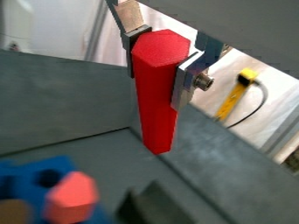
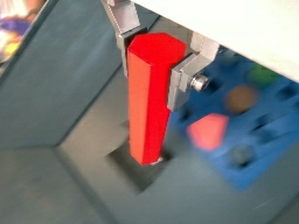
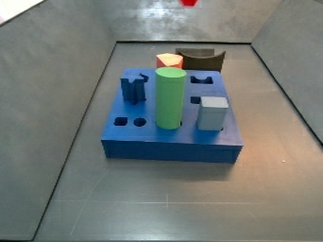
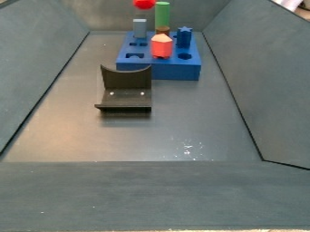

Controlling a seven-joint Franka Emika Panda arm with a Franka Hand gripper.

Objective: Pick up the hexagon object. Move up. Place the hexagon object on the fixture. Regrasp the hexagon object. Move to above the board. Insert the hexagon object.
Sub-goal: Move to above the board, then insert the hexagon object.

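Observation:
My gripper [image 1: 158, 61] is shut on the red hexagon object [image 1: 156, 96], holding it by its upper end between the silver fingers [image 1: 187, 80]. The bar hangs down lengthwise, high above the floor. It also shows in a wrist view [image 2: 147, 96], gripper [image 2: 155, 66], with its lower end over the dark fixture [image 2: 142, 171]. In both side views only the bar's lower tip shows at the top edge [image 3: 190, 3] [image 4: 143, 4]; the gripper is out of frame there. The fixture [image 3: 199, 59] [image 4: 126, 88] stands on the floor beside the blue board [image 3: 164, 144] [image 4: 184, 65].
The board carries a green cylinder [image 3: 169, 97], a grey-blue cube [image 3: 212, 113], a dark blue peg [image 3: 134, 87] and a pale orange pentagonal prism [image 3: 169, 60]. Sloped grey walls enclose the floor. A yellow tool with a black cable [image 1: 243, 87] lies outside the bin.

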